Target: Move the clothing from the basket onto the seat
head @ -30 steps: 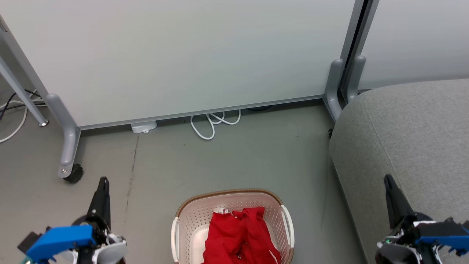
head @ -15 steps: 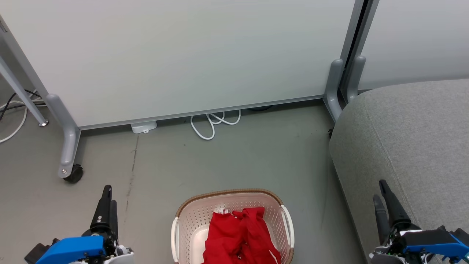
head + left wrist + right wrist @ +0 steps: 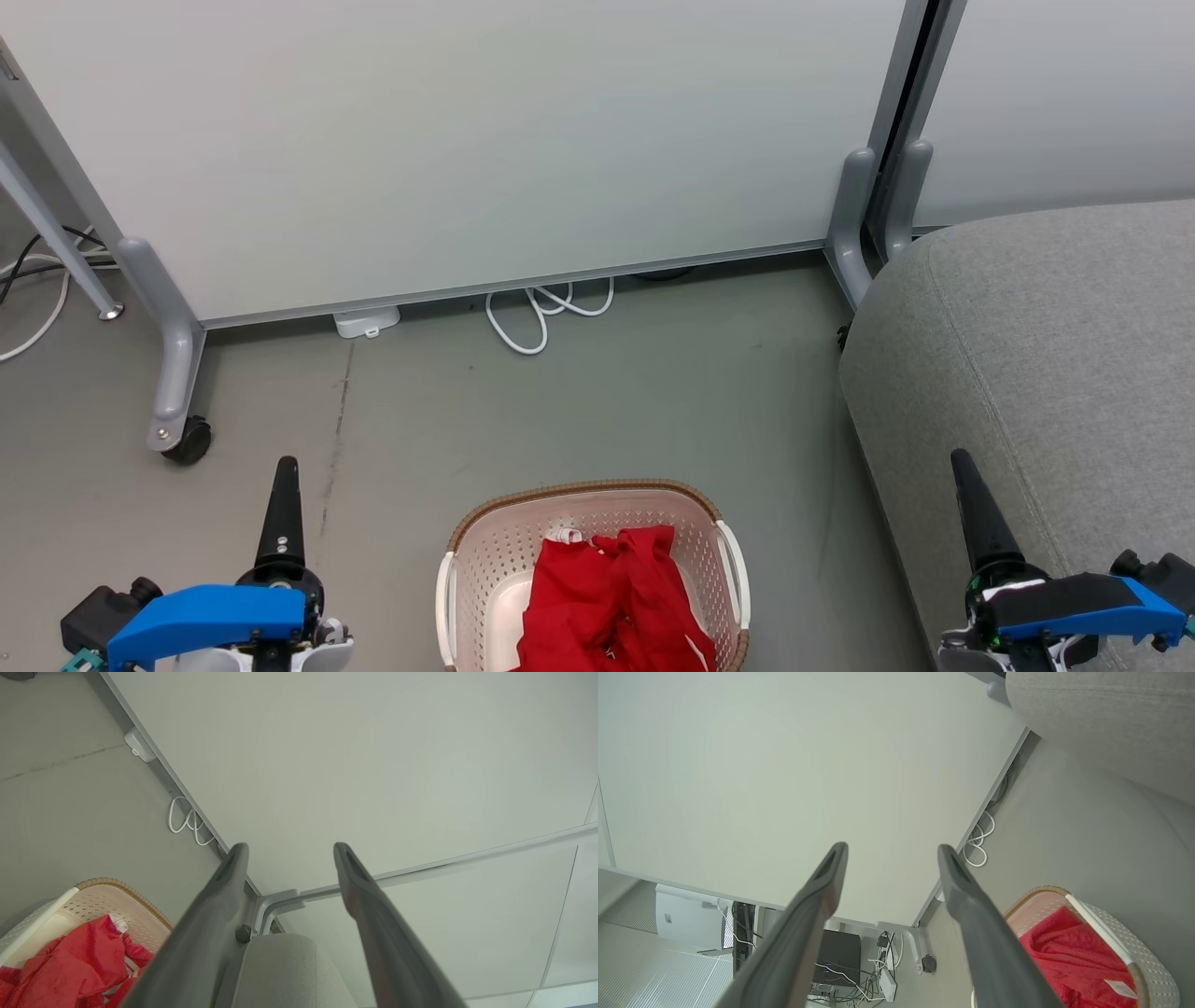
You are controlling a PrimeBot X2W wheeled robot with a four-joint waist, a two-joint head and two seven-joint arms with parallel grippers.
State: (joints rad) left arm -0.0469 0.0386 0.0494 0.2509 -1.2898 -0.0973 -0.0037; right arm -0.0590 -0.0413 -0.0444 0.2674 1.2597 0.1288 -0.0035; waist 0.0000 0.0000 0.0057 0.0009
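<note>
The cream basket (image 3: pixel 485 551) stands on the floor at the bottom centre of the head view, with the red clothing (image 3: pixel 611 602) heaped inside it. The grey seat (image 3: pixel 1046 355) takes up the right side. My left gripper (image 3: pixel 285 467) is left of the basket and my right gripper (image 3: pixel 960 459) is over the seat's left side. Both are seen edge-on there. In the left wrist view my left gripper (image 3: pixel 289 848) is open and empty, with the clothing (image 3: pixel 70 966) and the basket (image 3: pixel 117 889) at lower left. My right gripper (image 3: pixel 892 848) is open and empty too, the clothing (image 3: pixel 1069 952) at its lower right.
A pale partition on grey legs (image 3: pixel 173 373) with a castor (image 3: pixel 191 443) runs across the back. A looped white cable (image 3: pixel 537 322) and a white adapter (image 3: pixel 366 322) lie under it. Bare grey floor (image 3: pixel 607 411) lies between the partition and the basket.
Both grippers have rolled at the wrist and drifted a little inward, the left one rightward and the right one leftward. The basket, clothing and seat have not moved.
</note>
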